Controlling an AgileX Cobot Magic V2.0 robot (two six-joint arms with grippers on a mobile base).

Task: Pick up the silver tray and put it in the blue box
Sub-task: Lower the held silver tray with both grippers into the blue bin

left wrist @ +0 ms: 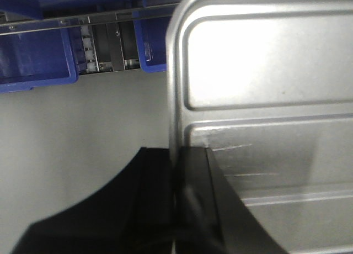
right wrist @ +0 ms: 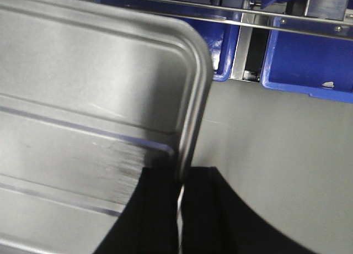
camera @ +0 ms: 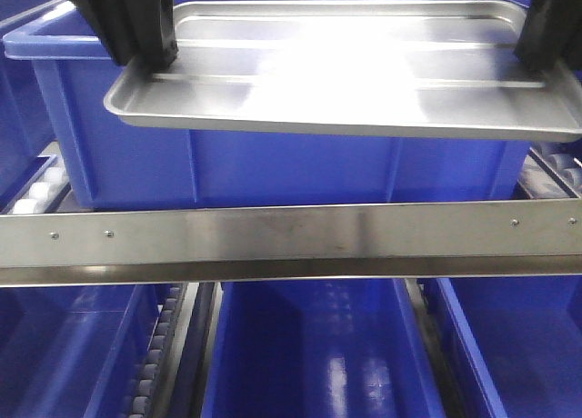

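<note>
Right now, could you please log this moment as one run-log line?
phase: carry | left gripper: shut on silver tray edge | right gripper: shut on opposite edge | tray: airborne, not yet inside blue box

tray (camera: 346, 82): over the top of the box (camera: 273, 168), with its near edge sticking out past the box's front wall.
left gripper (camera: 150, 62): above the box's left end, pinching the tray's edge there.
right gripper (camera: 543, 59): above the box's right end, pinching the tray's other edge.
rail (camera: 291, 232): in front of the box, lower down.
rollers (camera: 32, 195): left of the box, down by its foot.
other bins (camera: 309, 354): in front of the box, below the rail.
</note>
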